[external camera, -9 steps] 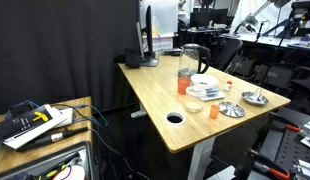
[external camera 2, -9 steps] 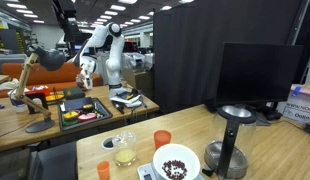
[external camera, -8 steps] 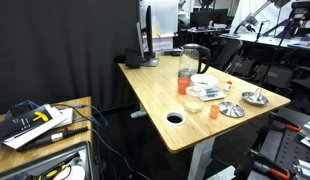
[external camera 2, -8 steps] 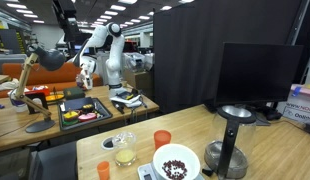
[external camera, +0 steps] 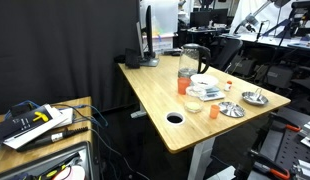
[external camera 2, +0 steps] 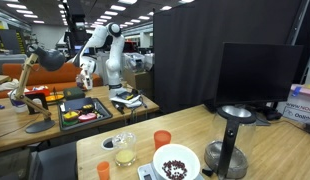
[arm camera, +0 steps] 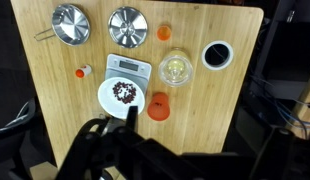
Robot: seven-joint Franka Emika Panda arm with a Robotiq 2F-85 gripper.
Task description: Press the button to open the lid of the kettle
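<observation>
Your arm has moved a little: your dark gripper (arm camera: 130,125), open or closed you cannot tell, hangs over the light wooden table (arm camera: 45,92) in a busy lab room.

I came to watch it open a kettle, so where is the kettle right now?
In an exterior view the kettle stands at the far end of the wooden table, just behind the orange cup, near a tall black-and-silver machine.

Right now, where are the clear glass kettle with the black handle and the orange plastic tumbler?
clear glass kettle (external camera: 192,58): in an exterior view, on its glass body.
orange tumbler (arm camera: 158,106): wrist view, on its open top.
</observation>
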